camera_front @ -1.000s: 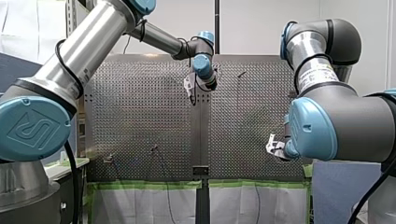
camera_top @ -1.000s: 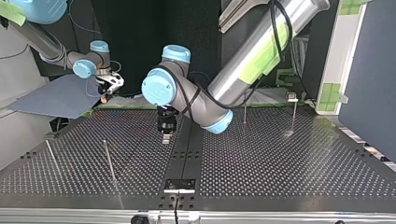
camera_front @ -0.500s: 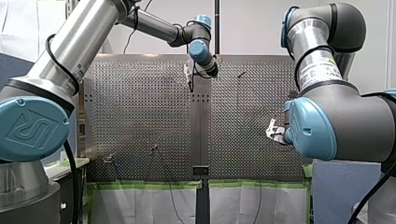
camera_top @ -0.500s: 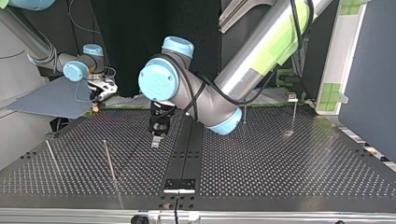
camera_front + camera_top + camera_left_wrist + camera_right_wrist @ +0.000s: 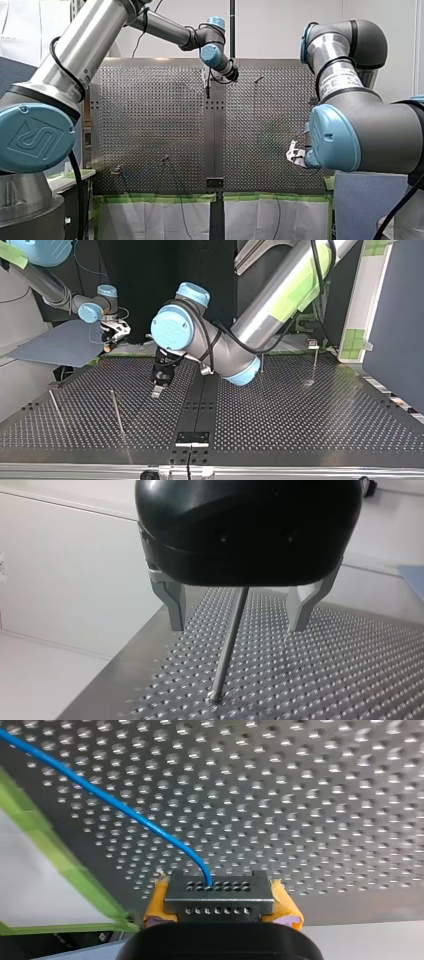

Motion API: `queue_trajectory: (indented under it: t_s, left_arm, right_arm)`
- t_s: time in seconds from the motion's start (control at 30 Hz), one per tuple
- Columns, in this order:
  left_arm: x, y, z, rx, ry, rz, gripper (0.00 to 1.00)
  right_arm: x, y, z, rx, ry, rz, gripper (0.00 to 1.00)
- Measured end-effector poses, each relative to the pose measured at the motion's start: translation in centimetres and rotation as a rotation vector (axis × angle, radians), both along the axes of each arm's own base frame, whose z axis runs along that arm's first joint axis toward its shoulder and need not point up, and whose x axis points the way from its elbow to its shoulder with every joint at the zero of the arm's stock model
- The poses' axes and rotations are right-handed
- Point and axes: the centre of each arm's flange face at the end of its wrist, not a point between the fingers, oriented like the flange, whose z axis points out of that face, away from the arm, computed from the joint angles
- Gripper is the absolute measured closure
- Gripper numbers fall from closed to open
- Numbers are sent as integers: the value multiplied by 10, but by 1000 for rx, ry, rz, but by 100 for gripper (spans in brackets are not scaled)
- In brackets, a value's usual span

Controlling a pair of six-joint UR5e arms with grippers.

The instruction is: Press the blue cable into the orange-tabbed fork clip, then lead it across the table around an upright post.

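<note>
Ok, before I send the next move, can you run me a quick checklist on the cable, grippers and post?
1. Blue cable held by my right gripper: ok, its end runs in between the yellow pads.
2. My left gripper free: ok, fingers open, nothing held.
3. Upright post located: ok, it stands ahead of my left gripper, in line with the gap between the fingers, untouched.
4. Cable seated in the orange-tabbed fork clip: cannot tell, I cannot make out the clip in any view.
5. Grippers clear of each other: ok, well apart in the top view.
</note>
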Motion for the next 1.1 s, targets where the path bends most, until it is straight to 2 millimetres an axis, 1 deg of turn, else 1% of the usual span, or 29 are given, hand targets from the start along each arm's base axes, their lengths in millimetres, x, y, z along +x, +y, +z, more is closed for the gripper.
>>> queue_trajectory:
  t_s: [0.17,0.23,0.33,0.43,0.57,0.67,0.93,1.1]
  left_arm:
    - [4,-10,-19,0,28,-42,0]
    - [6,-12,-24,0,35,-57,0]
    - [9,-15,-24,-13,38,-81,0]
    - [8,-20,-17,-37,31,-111,0]
    - [9,-25,-2,-82,23,-146,0]
    - [8,-29,2,-105,26,-173,0]
    - [5,-38,-6,-121,54,-243,0]
    - [5,-36,-8,-115,72,-234,0]
  right_arm:
    - [0,7,-28,37,8,2,100]
    - [-2,10,-41,57,10,0,100]
    - [-4,16,-59,87,13,-2,100]
    - [-4,20,-71,104,15,-3,100]
    - [-5,22,-75,109,16,-4,100]
    - [-6,22,-76,110,15,-5,100]
    - [-6,21,-76,110,15,-4,100]
    - [-6,20,-75,108,15,-3,100]
